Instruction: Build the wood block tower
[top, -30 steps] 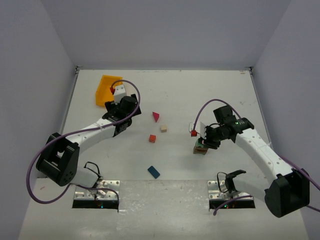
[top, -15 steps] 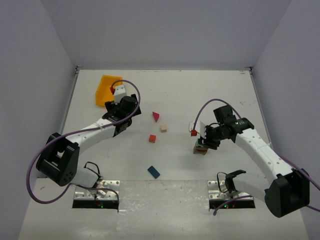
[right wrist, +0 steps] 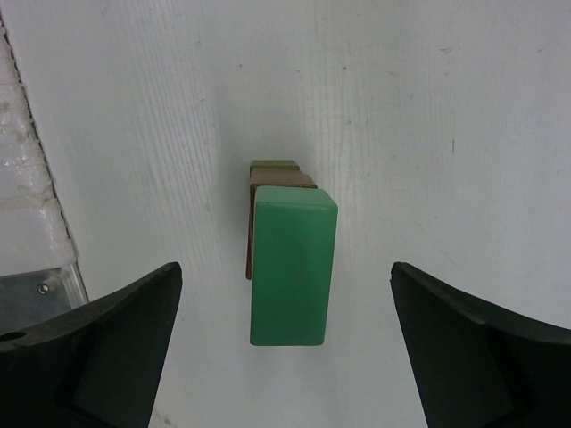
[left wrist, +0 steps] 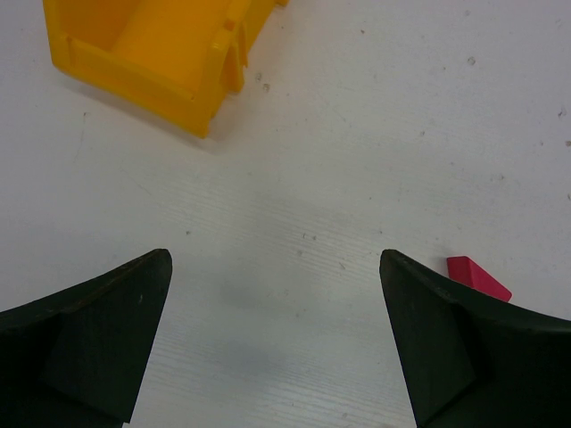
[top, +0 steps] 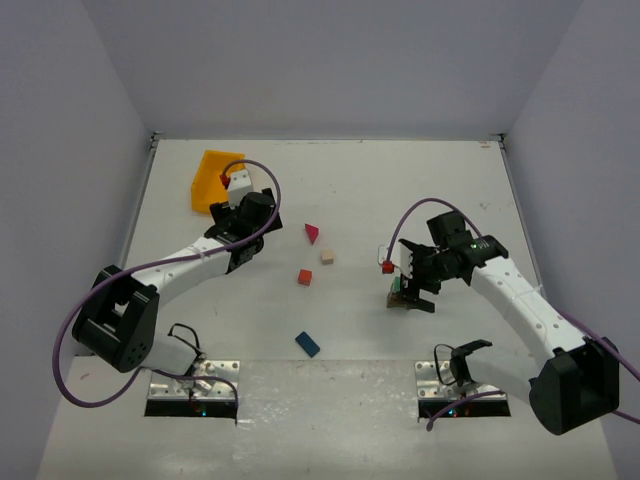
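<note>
Over the right side of the counter (top: 350,190), I am holding my right pincer (right wrist: 285,276) spread wide above the tower (top: 402,295), touching nothing so its green brick (right wrist: 294,232) is resting undisturbed, while my left pincer (left wrist: 275,259) is hovering spread near the magenta wedge (left wrist: 477,278).

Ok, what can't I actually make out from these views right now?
Top view: right pincer covers most of the tower; layers uncountable.
Right wrist view: green brick hides most of the blocks beneath.
Left wrist view: left pincer clips the magenta prism; frame edge cuts the yellow bin.
</note>
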